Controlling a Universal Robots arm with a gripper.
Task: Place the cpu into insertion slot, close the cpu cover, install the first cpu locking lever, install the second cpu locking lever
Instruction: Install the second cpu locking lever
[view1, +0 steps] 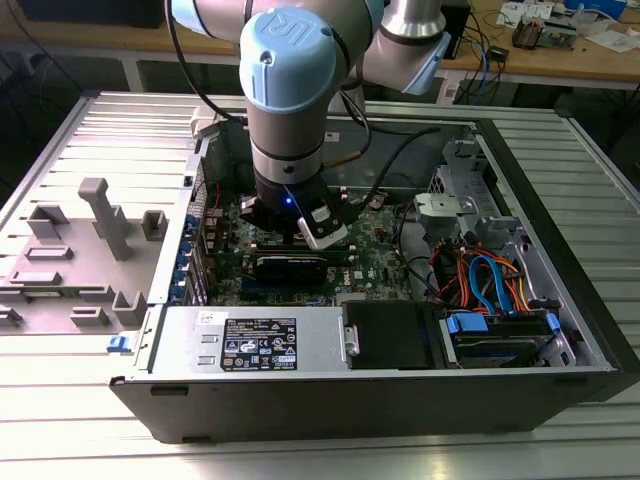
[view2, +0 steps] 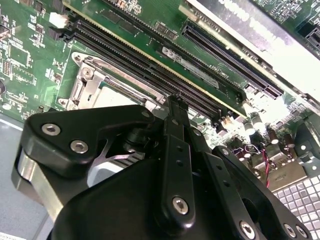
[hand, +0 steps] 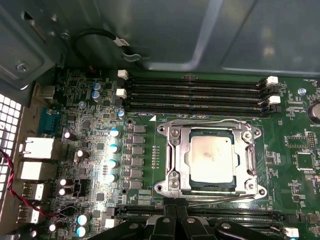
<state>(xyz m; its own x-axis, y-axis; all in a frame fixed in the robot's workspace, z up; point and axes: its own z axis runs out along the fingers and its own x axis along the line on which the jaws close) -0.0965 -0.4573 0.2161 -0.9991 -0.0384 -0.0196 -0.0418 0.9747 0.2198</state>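
Gripper (hand: 175, 220) fingers are pressed together, nothing pinched between them; tips sit right at the near edge of the insertion slot (hand: 167, 165), by the thin lever wire running along that edge. The cpu (hand: 211, 159) is seated in the slot, and the cpu cover (hand: 252, 150) is down flat around it, silver top showing through the window. The arm (view1: 287, 110) stands near vertical, wrist reaching down into the open computer case (view1: 560, 300) over the green motherboard (hand: 90, 130). Memory slots (hand: 195, 92) lie beyond the socket.
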